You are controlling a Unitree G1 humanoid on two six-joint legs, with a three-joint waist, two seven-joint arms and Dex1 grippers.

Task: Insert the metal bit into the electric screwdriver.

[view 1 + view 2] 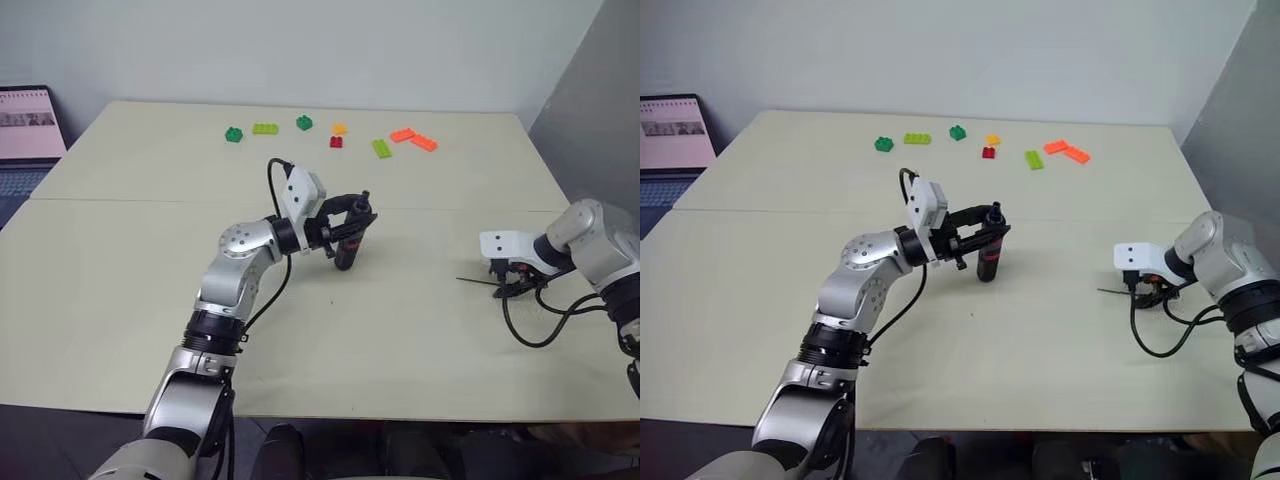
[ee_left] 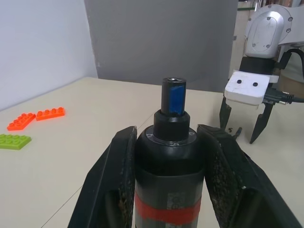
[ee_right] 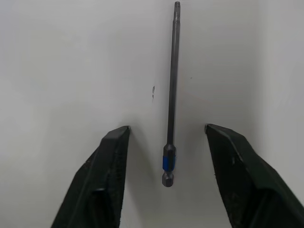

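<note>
Left gripper (image 2: 166, 190) is clamping the screwdriver (image 2: 169, 156) upright above the table (image 1: 150, 300), socket end up, fingers pressing either side of the body near the red band.

Right gripper (image 3: 166, 142) is pointing down over the bit (image 3: 172, 85), jaws apart and straddling its blue-banded end, touching nothing. The bit is lying flat on the table at the right, well apart from the screwdriver.

The bit is looking thin, stiff, light and slick; likely to roll or twist in the pinch. Best hold is probably around the thicker banded shank, leaving one end free for the socket.
</note>
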